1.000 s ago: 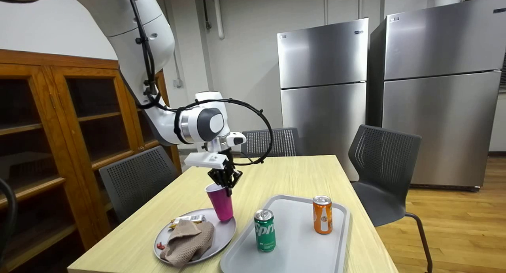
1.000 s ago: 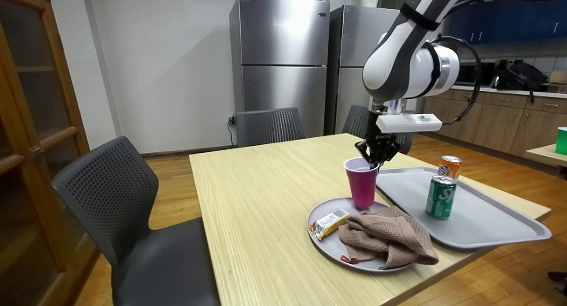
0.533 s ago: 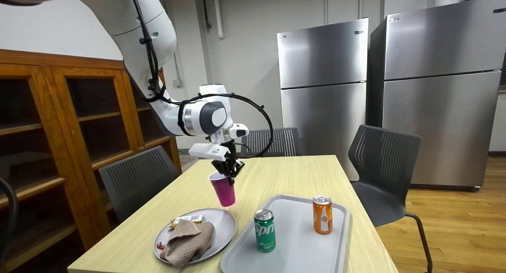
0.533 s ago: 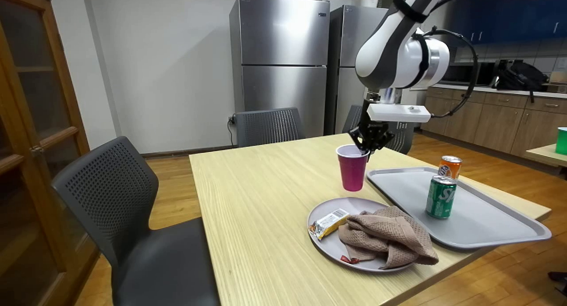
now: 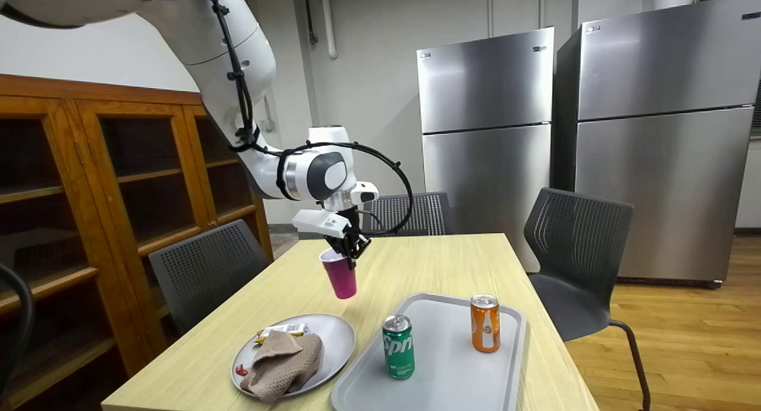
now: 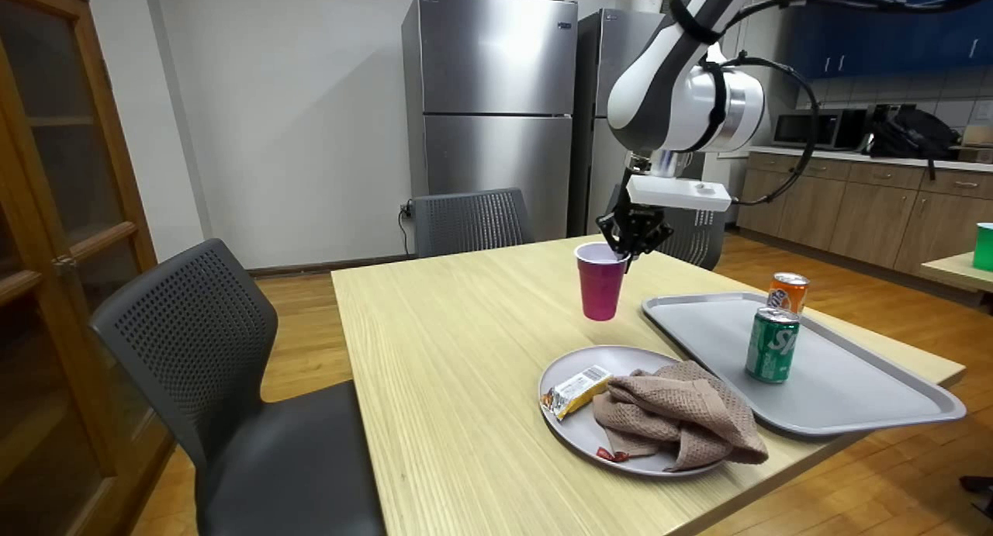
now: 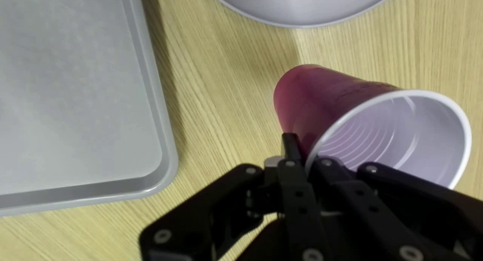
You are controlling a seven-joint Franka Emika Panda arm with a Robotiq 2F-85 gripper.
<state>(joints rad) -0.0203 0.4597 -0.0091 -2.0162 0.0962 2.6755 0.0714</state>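
A magenta plastic cup (image 5: 342,281) with a pale inside is held by its rim. My gripper (image 7: 306,155) is shut on the cup wall, one finger inside the cup and one outside, as the wrist view shows. In both exterior views the cup (image 6: 600,289) hangs tilted a little above the wooden table, its open mouth up. Closest to it lies a round grey plate (image 6: 570,440), bearing a brown cloth (image 6: 683,412), a yellow and white snack packet (image 6: 578,389) and a small red wrapper (image 6: 612,455). The finger inside the cup is partly hidden by the rim.
A grey tray (image 5: 452,375) lies beside the plate, with a green Sprite can (image 5: 398,347) and an orange can (image 5: 485,323) standing on it. Dark chairs (image 6: 225,365) surround the table (image 6: 450,342). Two steel refrigerators (image 5: 484,102) stand behind.
The cup, gripped throughout, has come up off the plate and moved away from it toward the refrigerators, over bare table. Plate, cloth, tray and cans have stayed put.
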